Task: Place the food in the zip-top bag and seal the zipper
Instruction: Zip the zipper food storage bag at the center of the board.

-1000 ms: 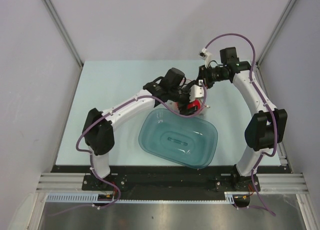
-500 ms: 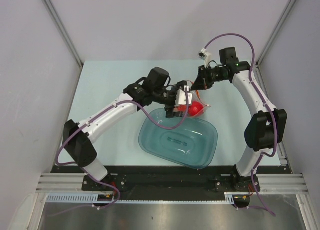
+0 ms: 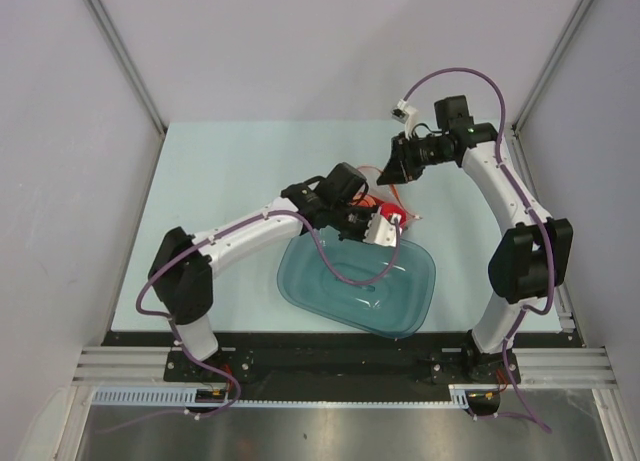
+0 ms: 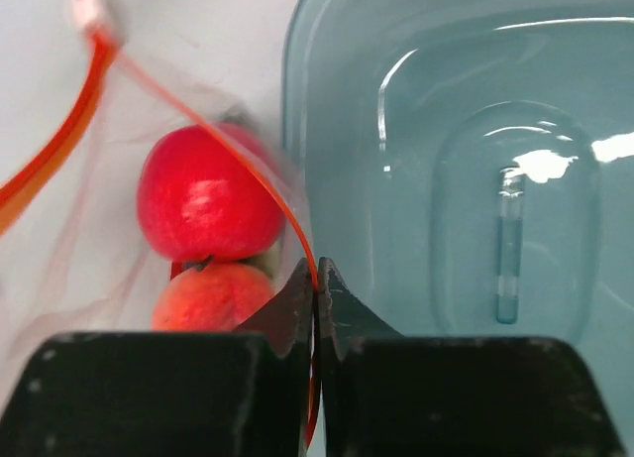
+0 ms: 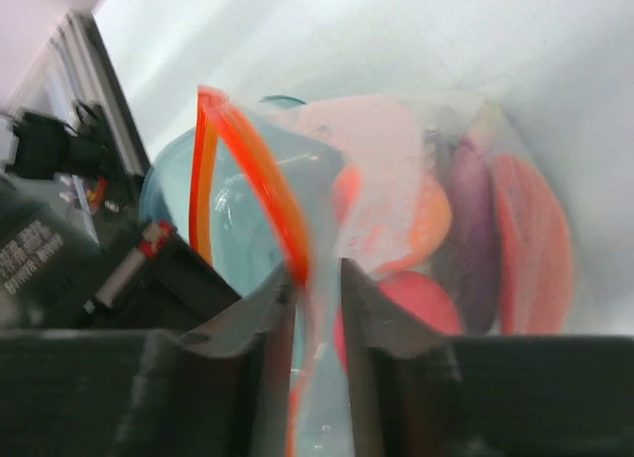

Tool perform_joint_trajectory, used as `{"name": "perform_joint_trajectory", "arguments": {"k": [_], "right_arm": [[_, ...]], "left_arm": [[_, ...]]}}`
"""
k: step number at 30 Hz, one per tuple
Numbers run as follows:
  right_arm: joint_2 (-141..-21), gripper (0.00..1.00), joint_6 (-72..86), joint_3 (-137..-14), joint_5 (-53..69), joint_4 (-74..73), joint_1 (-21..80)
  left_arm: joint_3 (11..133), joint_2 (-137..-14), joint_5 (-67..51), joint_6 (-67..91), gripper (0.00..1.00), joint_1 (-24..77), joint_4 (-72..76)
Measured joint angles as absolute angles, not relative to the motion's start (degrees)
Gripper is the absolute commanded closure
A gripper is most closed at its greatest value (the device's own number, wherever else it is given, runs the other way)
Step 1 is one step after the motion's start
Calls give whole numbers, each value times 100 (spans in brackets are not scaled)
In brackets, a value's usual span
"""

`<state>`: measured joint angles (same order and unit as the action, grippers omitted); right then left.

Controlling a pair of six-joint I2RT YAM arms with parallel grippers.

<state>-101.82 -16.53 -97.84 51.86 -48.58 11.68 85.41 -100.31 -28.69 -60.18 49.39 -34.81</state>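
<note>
The zipper [image 4: 61, 140] is clenched in the closed left gripper [image 4: 315, 290] at lower centre; left of it sits the zip-top bag [image 4: 104, 249] holding the red apple [image 4: 203, 204] and orange round fruit [image 4: 213, 296]; the right gripper [image 5: 317, 298] straddles the bag's mouth, though I cannot tell whether it grips.

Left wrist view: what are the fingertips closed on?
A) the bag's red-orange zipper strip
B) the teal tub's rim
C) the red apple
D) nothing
A: the left gripper has its tips together on the zipper, which runs down between them. The red apple sits inside the zip-top bag, and the teal tub lies beside it.
</note>
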Motion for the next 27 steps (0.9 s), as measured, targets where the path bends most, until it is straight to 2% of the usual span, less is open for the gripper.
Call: {"name": "perform_joint_trajectory", "arguments": {"k": [1,3,4,5,15,21,27], "right_arm": [[-10169,51,-1706,-9784,5196,-4893,1164],[-10103,24,-1826,-9734,5201,-4917,1125],[-10027,15,-1859,-9668,5210,-4910,1092],[-9907,1,-1909,-9550,5199,-4899,1041],[-8018,0,-2718,-8377,5192,-4584,-43],[-7461,1,-3756,-7911,5382,-4554,-379],[-6831,10,-4298,-6169,5621,-3809,-471]], "left_arm": [[8486,-10031,-2755,-5957,100,4934,-3347],[8429,-10031,-2606,-5835,100,4904,-3122],[8394,-10029,-2571,-5747,100,4880,-2978],[8337,-10014,-2567,-5669,100,4851,-2836],[7972,-9845,-2661,-4895,100,4425,-2318],[8512,-10001,-2891,-4427,100,4147,-2418],[8877,-10165,-3098,-4171,100,4021,-2499]]}}
